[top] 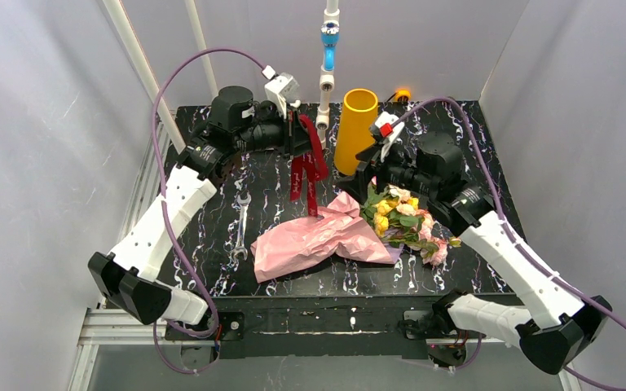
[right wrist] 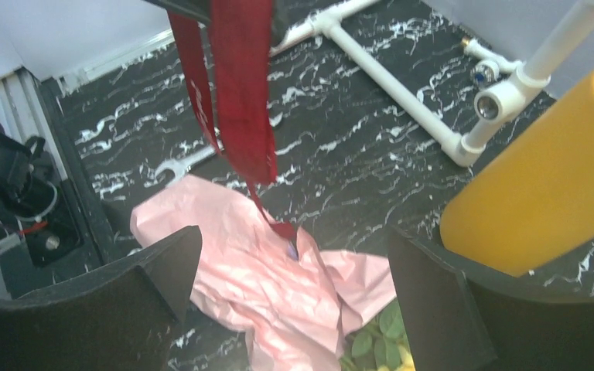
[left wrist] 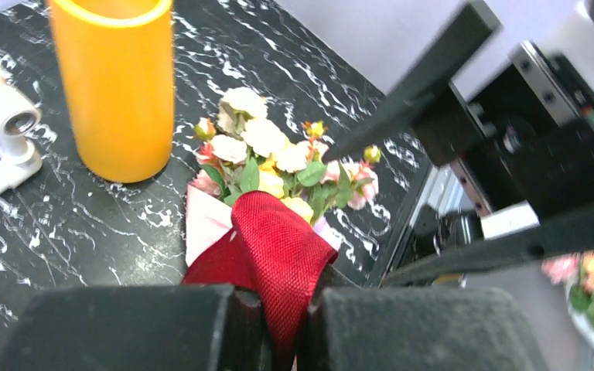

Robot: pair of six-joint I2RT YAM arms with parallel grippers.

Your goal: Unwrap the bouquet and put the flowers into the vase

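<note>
Top external view showed the left tool (top: 300, 137) pressed together on a dark red ribbon (top: 308, 167), raised above the black marbled surface (top: 212, 212). The ribbon hung down in loops, and its lower end reached the crinkled pink wrapping paper (top: 314, 240). That paper lay wrapped around the flower stems near the middle of the surface. The flowers (top: 403, 216) lay on their side at the paper's right edge, near the mustard-yellow vase (top: 354, 130), which stood upright toward the back beside a white pipe (top: 326, 81). The right tool (top: 368, 181) hung between vase and flowers with its fingers spread wide, gripping nothing. A wrench (top: 242, 228) lay left of the paper.
</note>
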